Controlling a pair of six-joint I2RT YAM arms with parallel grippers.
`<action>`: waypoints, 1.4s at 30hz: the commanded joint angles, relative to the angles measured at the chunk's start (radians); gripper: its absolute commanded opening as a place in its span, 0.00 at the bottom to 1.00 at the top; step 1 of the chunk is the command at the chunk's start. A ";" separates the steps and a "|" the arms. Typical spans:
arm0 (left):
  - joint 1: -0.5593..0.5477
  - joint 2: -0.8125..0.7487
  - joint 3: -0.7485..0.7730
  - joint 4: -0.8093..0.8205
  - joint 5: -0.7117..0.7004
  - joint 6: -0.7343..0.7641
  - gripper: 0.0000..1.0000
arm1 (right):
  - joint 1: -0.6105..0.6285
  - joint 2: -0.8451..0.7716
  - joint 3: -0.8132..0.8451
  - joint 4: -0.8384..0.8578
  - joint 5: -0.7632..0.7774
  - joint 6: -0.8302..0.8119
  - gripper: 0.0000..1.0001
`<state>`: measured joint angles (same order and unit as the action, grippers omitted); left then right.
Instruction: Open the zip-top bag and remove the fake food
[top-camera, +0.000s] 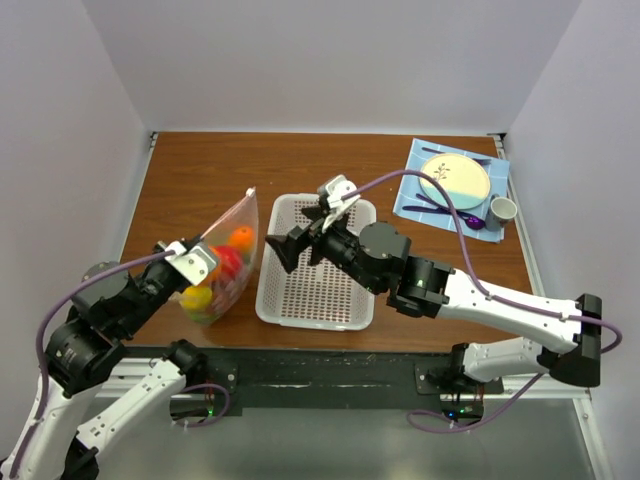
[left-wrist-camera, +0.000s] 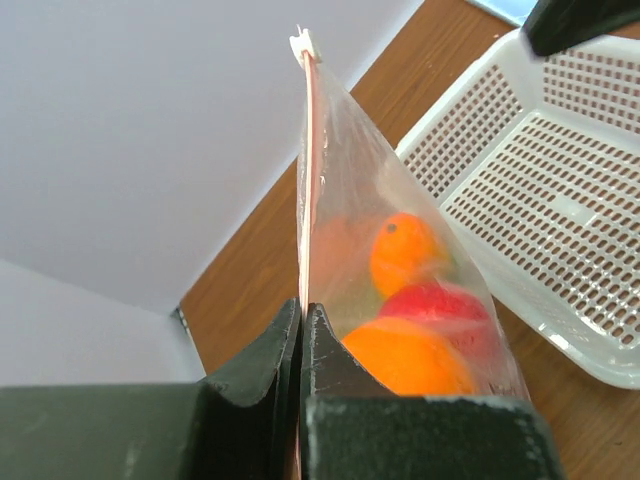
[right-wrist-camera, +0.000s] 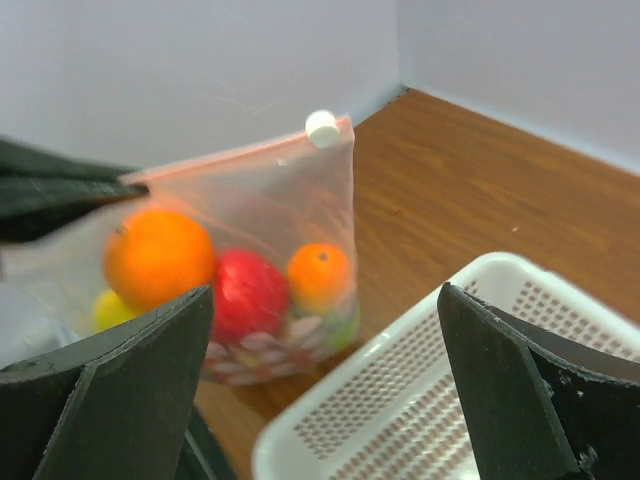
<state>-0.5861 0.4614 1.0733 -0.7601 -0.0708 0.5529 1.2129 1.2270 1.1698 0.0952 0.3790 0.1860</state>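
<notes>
My left pincer (left-wrist-camera: 301, 325) pinches the bag (left-wrist-camera: 345, 150) by its zip edge to steady it; right pincer (right-wrist-camera: 322, 300) gapes wide, facing the slider (right-wrist-camera: 322, 128); fruit (left-wrist-camera: 405, 252) inside.

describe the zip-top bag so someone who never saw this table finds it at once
On the brown wooden table, look left of the white perforated basket. There the left gripper pinches the zip-top bag at its pink zip strip. It is the only clear, crinkly thing here, with oranges and a red fruit showing through.
</notes>
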 joint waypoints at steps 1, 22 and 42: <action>-0.018 0.022 0.092 -0.022 0.130 0.146 0.00 | -0.004 0.017 -0.049 0.132 -0.124 -0.275 0.99; -0.164 0.079 0.214 -0.280 0.074 0.392 0.00 | -0.147 0.133 -0.071 0.233 -0.594 -0.304 0.85; -0.166 0.036 0.042 -0.105 0.023 0.452 0.00 | -0.236 0.313 -0.156 -0.581 0.086 0.706 0.00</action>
<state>-0.7475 0.5014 1.1076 -0.9802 -0.0414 0.9844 0.9688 1.5070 1.0115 -0.1860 0.3576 0.6117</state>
